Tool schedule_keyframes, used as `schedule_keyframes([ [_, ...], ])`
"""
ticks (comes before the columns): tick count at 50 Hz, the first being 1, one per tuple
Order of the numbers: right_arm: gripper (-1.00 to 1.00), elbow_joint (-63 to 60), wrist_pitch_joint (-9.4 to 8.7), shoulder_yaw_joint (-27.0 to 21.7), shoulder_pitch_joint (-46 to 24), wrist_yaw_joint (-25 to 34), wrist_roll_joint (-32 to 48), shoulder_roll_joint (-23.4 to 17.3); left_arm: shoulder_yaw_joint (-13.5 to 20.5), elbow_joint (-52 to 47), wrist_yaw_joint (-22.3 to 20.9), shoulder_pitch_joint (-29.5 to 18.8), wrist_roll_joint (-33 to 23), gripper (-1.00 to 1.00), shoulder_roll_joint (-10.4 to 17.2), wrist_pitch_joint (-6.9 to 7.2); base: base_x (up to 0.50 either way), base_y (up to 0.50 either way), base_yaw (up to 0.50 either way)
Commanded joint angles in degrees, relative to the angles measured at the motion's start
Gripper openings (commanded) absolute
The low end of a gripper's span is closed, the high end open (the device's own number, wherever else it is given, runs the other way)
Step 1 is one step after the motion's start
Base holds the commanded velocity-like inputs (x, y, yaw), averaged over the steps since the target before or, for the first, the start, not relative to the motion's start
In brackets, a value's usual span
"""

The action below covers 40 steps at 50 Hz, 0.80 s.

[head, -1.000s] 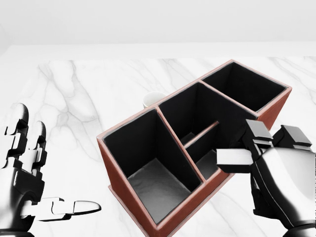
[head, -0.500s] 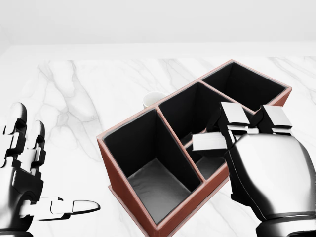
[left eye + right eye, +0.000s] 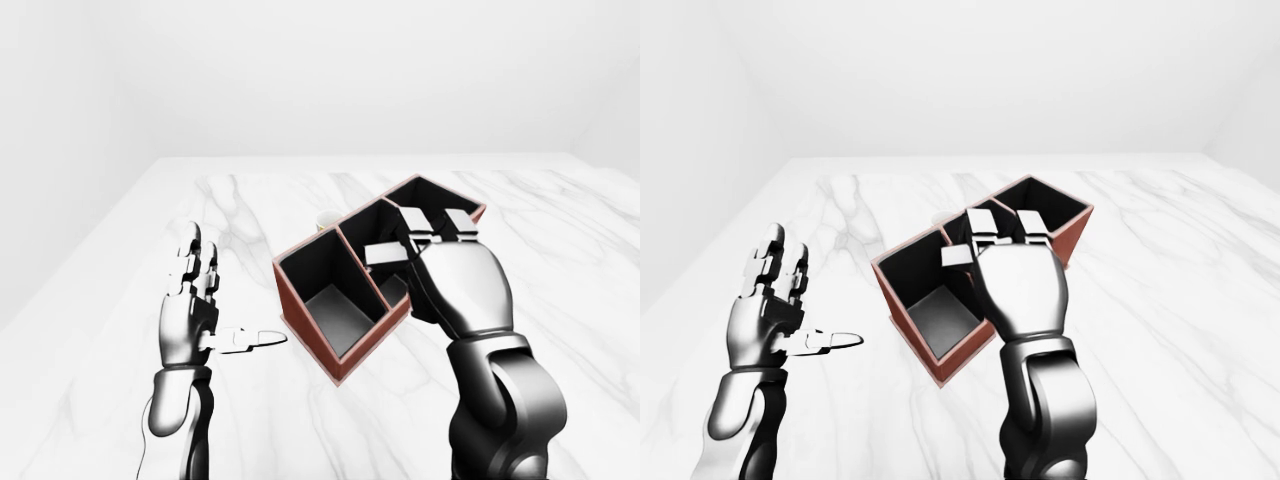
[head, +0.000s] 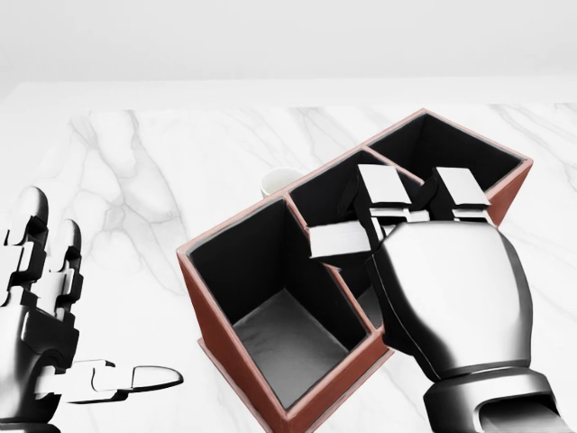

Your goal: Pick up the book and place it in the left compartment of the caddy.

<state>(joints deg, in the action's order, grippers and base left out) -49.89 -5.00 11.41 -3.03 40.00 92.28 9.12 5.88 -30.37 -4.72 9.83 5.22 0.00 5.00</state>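
The caddy (image 4: 236,224) is a red-brown box with black compartments, set at a slant on the white marble table (image 4: 144,162). Its left compartment (image 4: 279,338) is the large one nearest the bottom of the head view, with a grey floor showing. The black book shows only in part. My right hand (image 4: 370,212) hovers over the caddy's middle compartments, fingers stretched out and thumb pointing left, with the black book held in it. My left hand (image 4: 99,298) is open and empty, left of the caddy and apart from it.
A white cup (image 4: 281,180) stands just beyond the caddy's upper-left wall, partly hidden by it. The marble table runs wide on all sides; its far edge (image 3: 350,157) meets a plain white wall.
My right hand has moved left and up in the head view, from the caddy's lower right side to above its middle compartments. The left hand and the caddy have not moved.
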Motion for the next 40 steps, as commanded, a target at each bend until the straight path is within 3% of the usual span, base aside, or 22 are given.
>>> schedule_keyframes([
  [1, -1.00, 1.85, 0.00, 3.58, -2.11, 0.00, -0.18, 2.16, 0.00, -0.02, 0.01, 0.01, 0.02, 1.00, -0.03, 0.00, 0.00, 0.00, 0.00],
  [16, -1.00, 2.72, 0.00, 8.01, -0.34, 0.00, -0.86, 3.06, 0.25, -0.26, -0.14, -0.04, 0.27, 1.00, 0.04, 0.00, 0.00, 0.00, 0.00],
  [40, -1.00, 0.76, 0.00, 3.88, -1.11, 0.00, -7.01, 0.46, -0.68, 0.21, 0.08, 0.29, -0.46, 1.00, -0.10, 0.00, 0.00, 0.00, 0.00],
])
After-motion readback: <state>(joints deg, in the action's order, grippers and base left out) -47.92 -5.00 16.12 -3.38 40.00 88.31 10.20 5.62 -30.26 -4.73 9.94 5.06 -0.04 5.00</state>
